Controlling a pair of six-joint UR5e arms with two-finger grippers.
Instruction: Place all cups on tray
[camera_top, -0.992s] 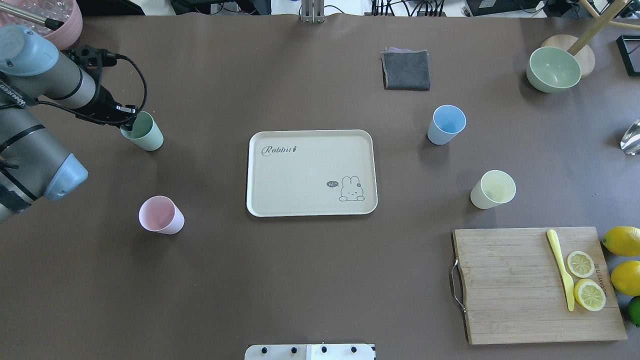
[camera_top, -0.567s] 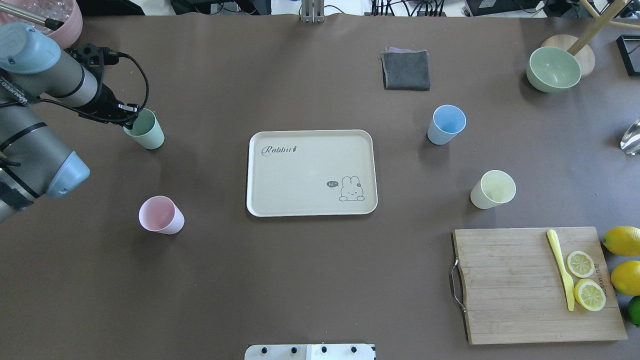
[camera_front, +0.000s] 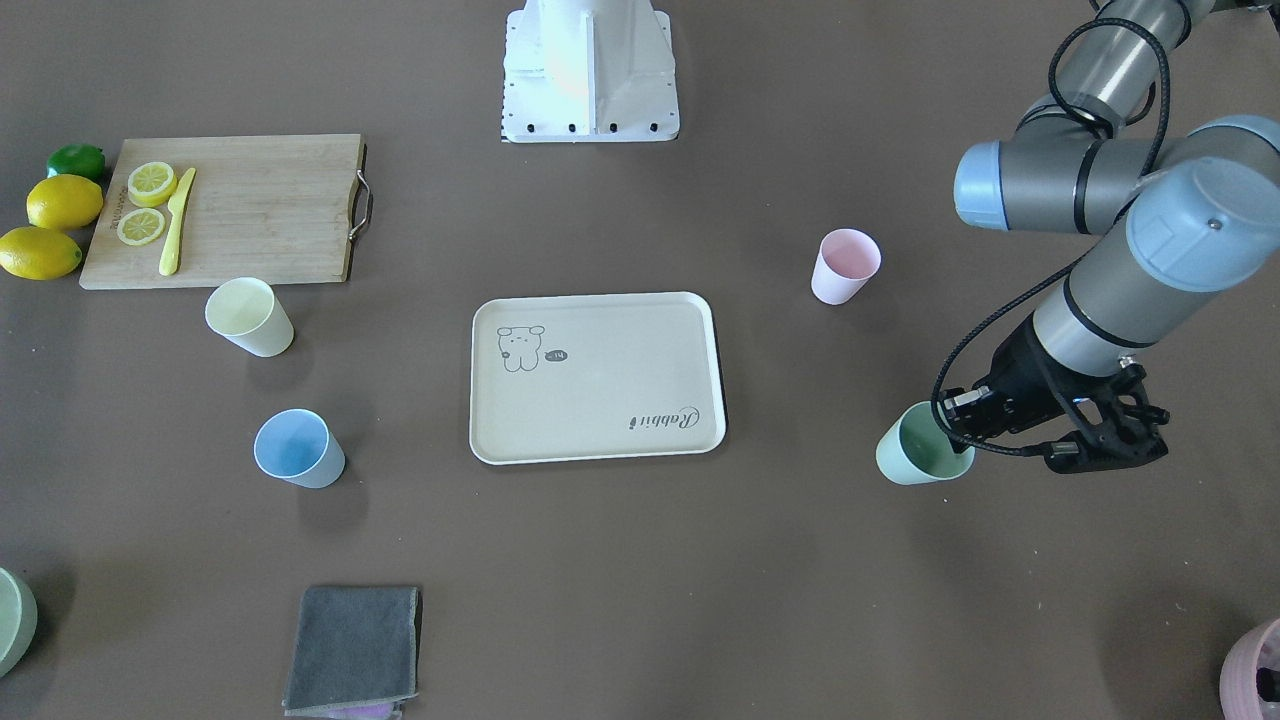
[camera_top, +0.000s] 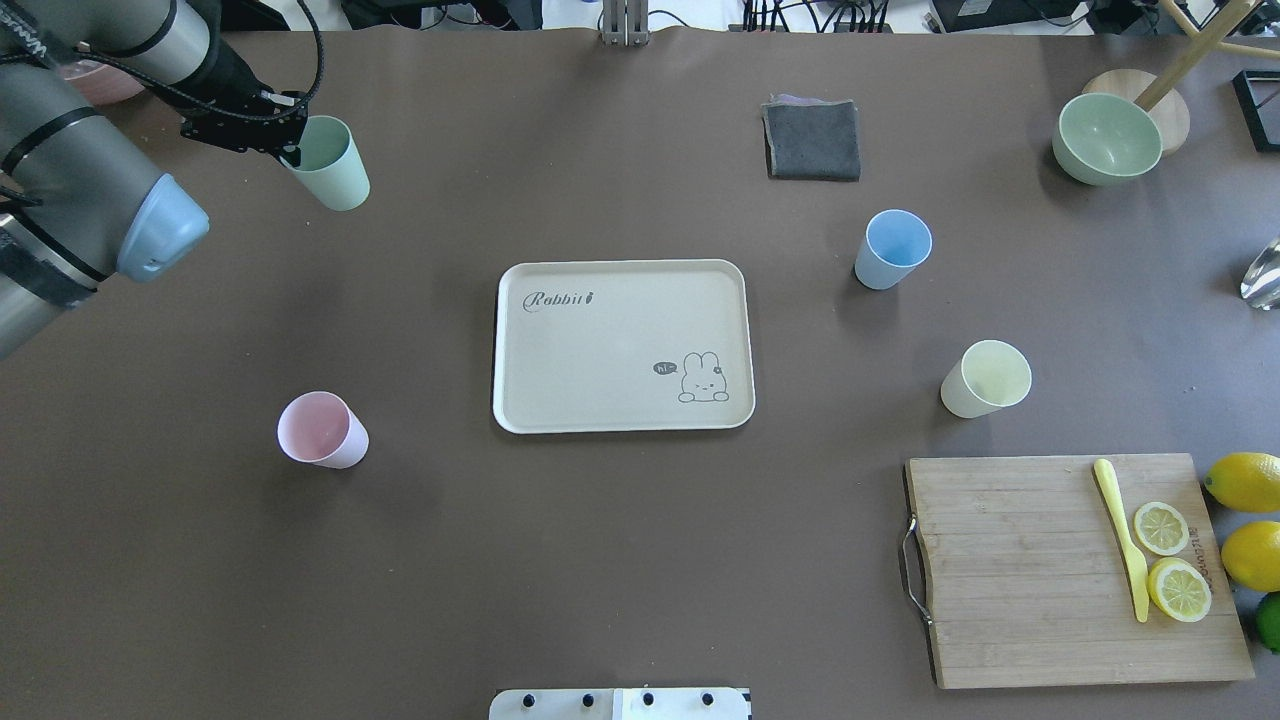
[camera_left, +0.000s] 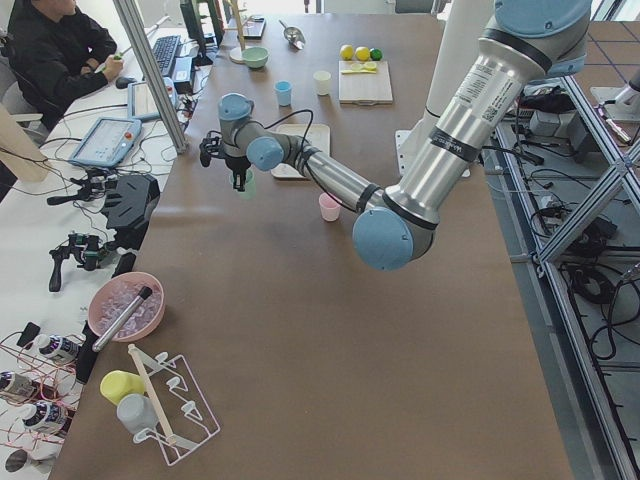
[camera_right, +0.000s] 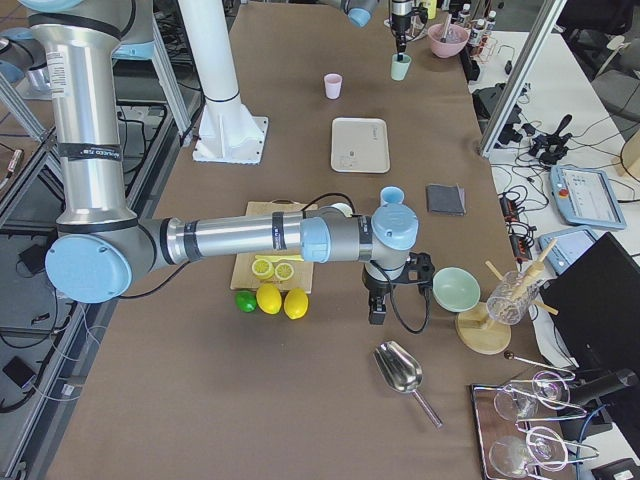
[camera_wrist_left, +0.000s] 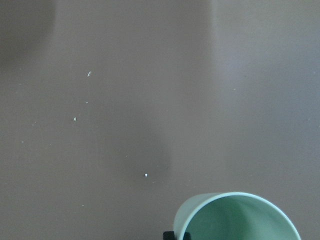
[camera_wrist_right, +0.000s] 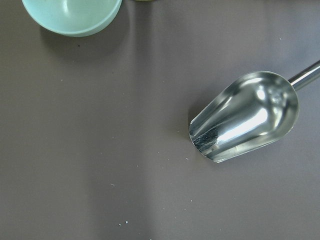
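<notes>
While the tray (camera_top: 600, 345) sits empty, left end effector (camera_top: 288, 148) is clamped on the green cup (camera_top: 338, 172) above the table (camera_top: 640, 560), well apart from the tray. Pink cup (camera_top: 322, 430), blue cup (camera_top: 893, 248) and yellow cup (camera_top: 985, 378) stand on the table, not yet placed. Right end effector (camera_right: 376, 316): can't tell its opening.

Legible markings: two, both on the flat cream rectangular tray with rounded corners (camera_top: 620, 335), centre of the overhead frame.

Item one: the word "Rabbit" in dark script, at the upper left of the tray floor.

Item two: "hi" with a trailing squiggle, inside a small dark speech bubble at the lower right, just beside the cartoon rabbit drawing.

In the front-facing view both appear upside down, the script at the tray's lower right and the bubble at its upper left.

The wooden cutting board with metal handle (camera_top: 1000, 580), lower right of the overhead frame, carries a dark stamped mark along its right edge that is too small to read.

Printing on the grey arm tube (camera_left: 478, 90), upper right of the left side view, is illegible.
</notes>
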